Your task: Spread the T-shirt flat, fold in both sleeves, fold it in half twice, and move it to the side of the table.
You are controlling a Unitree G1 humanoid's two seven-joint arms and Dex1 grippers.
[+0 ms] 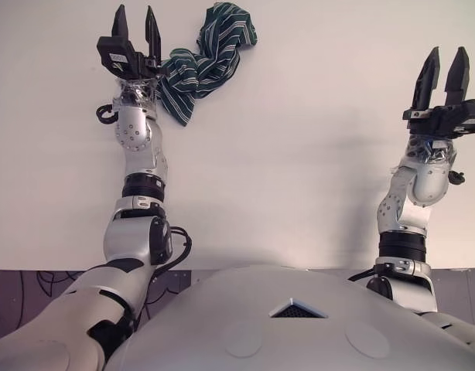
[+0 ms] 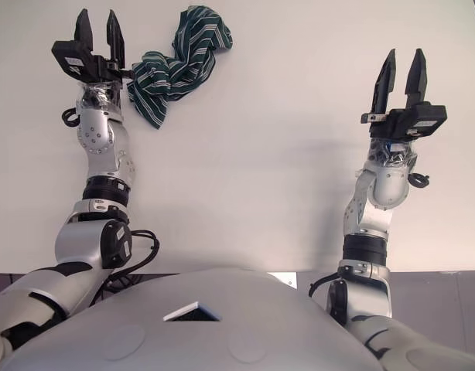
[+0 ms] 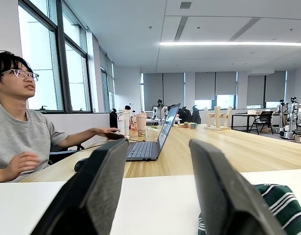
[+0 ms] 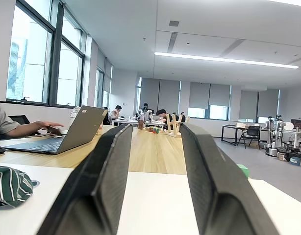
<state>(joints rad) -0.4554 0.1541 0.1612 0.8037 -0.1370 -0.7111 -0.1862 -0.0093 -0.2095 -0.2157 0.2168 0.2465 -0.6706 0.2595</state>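
From the head camera: the green-and-white striped T-shirt [image 1: 210, 66] lies crumpled in a heap on the white table [image 1: 299, 154], far out at about 11 o'clock. The left gripper [image 1: 135, 19] sits right beside it, just on its 9 o'clock side, fingers [image 1: 152, 31] spread apart and holding nothing. Whether cloth and gripper touch, I can't tell. Over at 2 o'clock, well apart from the shirt, the right gripper [image 1: 448, 58] is raised, its prongs parted too, nothing between them. On to the left wrist camera: two dark fingers wide apart, striped fabric bunched close by one of them, a laptop [image 3: 150, 142] on a wooden desk [image 3: 238, 152] beyond. Right wrist camera: fingers parted, the shirt a striped lump off to one side.
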